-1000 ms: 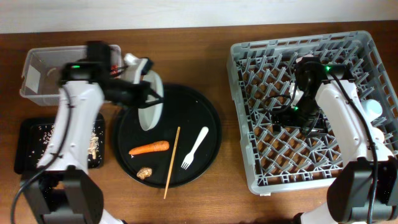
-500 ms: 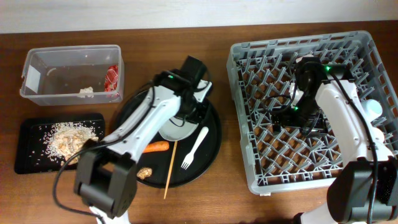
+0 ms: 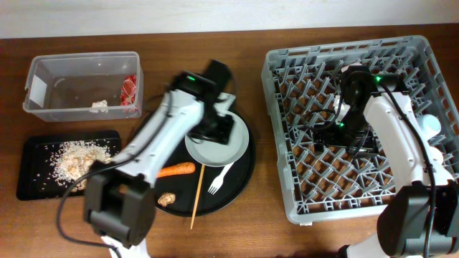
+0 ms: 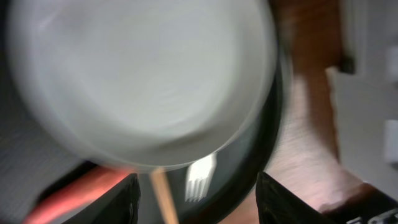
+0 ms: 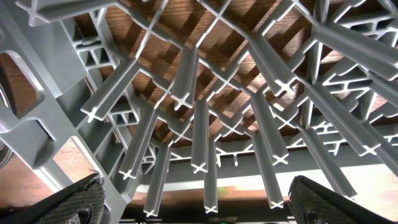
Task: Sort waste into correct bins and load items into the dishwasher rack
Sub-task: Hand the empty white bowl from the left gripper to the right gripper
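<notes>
**Left tool spread over the plate, right tool spread above the rack**

Far to the left of the left tool [image 4: 198,185], the clear tub [image 3: 43,72] stands on the bench [image 3: 247,64]. It holds a red-and-white wrapper [image 3: 129,89] and a white scrap [image 3: 99,106]. In front of the tub is the shallow black tray [image 3: 32,183] with the rice bits [image 3: 79,156] in a heap.

The left arm reaches to the right, over the round black tray [image 3: 222,202]. Its tool is directly above the plate [image 3: 215,152], which lies level at the right part of this tray. In the blurred wrist view the two fingers [image 4: 121,202] stand wide apart and pinch nothing; the plate fills the view beyond them. I cannot tell if the plate touches the tray.

On the near side of this tool, on the round tray, lie the carrot [image 3: 172,170] and, nearer the front edge, the brown lump [image 3: 166,198]. A wooden stick [image 3: 195,193] lies just right of them, and the fork [image 3: 224,175] is near the plate's front rim.

Well to the right of the left tool stands the rack [image 3: 275,107]. The right tool [image 5: 196,186] is above it. Its fingers [image 5: 74,202] are also spread wide and hold nothing. Only the grid and the upright pegs are before them. To the right of this tool, near the rack's right wall, is the light-blue cup [image 3: 430,126].
</notes>
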`<state>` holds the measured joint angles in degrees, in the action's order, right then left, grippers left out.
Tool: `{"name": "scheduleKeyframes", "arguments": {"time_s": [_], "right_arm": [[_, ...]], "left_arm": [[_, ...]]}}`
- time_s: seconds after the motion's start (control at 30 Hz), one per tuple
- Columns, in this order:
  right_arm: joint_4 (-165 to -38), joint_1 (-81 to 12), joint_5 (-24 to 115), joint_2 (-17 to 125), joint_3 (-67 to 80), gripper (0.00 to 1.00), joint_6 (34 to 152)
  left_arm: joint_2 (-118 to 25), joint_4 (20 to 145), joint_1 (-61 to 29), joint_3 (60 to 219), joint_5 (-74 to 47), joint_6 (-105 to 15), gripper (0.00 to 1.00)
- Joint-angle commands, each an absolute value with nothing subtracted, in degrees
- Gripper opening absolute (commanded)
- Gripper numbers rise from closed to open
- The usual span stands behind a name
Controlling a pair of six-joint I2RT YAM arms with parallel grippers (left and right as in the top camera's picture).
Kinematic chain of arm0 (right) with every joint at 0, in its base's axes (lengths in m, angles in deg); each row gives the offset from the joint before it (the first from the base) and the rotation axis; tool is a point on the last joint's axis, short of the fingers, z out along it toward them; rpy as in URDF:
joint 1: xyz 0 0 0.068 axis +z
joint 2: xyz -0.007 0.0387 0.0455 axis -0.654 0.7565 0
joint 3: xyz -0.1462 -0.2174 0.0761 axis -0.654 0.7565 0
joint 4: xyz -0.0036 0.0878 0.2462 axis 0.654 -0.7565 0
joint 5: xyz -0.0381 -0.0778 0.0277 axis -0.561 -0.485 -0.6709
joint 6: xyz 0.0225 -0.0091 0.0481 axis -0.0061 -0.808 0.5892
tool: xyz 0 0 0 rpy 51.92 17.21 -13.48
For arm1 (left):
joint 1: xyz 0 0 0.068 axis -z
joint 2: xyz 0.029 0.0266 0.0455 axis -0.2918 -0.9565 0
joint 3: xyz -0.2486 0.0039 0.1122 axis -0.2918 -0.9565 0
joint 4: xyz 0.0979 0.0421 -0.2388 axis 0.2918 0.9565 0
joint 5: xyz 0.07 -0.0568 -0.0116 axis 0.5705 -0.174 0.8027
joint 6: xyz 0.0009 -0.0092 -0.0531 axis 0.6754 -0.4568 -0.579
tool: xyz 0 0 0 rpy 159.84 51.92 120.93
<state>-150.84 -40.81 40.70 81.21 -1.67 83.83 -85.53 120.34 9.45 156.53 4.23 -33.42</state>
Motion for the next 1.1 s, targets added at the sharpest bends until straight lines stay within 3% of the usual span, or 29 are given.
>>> {"name": "scheduleKeyframes", "arguments": {"time_s": [0.0, 0.1, 0.2, 0.37, 0.63, 1.07], "right_arm": [[-150.6, -40.8, 42.3, 80.3, -1.7, 0.98, 84.0], [-150.4, -38.9, 43.2, 80.3, -2.7, 0.96, 84.0], [-150.3, -34.3, 45.0, 80.3, -5.6, 0.95, 84.0], [-145.5, -22.4, 46.5, 80.3, -10.7, 0.96, 86.9], [-130.9, -9.4, 46.5, 84.4, -10.7, 1.0, 95.4], [-123.2, -8.2, 46.0, 101.3, -10.7, 0.81, 108.4]], "left_arm": [[-79.0, 125.6, 1.3, 158.8, 9.7, -33.4, 0.6], [-75.4, 129.2, -6.7, 158.8, 9.8, -33.3, 0.66], [-74.1, 129.9, -13.9, 158.8, 8.8, -33.3, 0.79], [-74.1, 131.4, -21.5, 158.4, 8.8, -33.4, 0.81], [-74.1, 131.8, -24.3, 158.4, 8.6, -33.6, 0.82], [-74.1, 131.7, -24.3, 158.4, 8.6, -33.6, 0.82]]}}
